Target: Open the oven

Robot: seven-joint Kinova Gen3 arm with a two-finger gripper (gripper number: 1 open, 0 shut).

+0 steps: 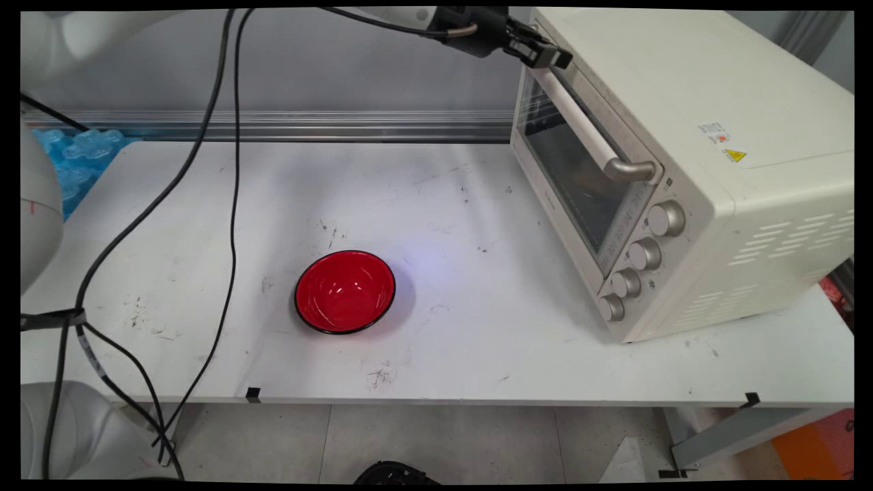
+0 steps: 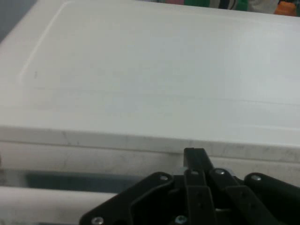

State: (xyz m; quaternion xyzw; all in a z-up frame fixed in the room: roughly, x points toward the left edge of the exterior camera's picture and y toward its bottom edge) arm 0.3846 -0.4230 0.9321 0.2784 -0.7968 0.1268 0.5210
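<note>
White, scuffed tabletop [image 1: 477,204] spreads below a grey wall, with pale blue plastic [image 1: 71,160] at its far left edge. Left of centre sits a glossy red bowl [image 1: 344,291], round, black-rimmed, empty. At the upper right, the gripper [image 1: 549,58], its fingers pressed together, hovers at the top front edge of the cream toaster oven [image 1: 716,102]. The boxy metal oven's glass door [image 1: 573,170] stands shut, near its white bar handle [image 1: 580,123].

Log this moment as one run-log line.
gripper: shut, at oven door's top edge, above handle | door: closed | bowl: red, on table, apart
</note>
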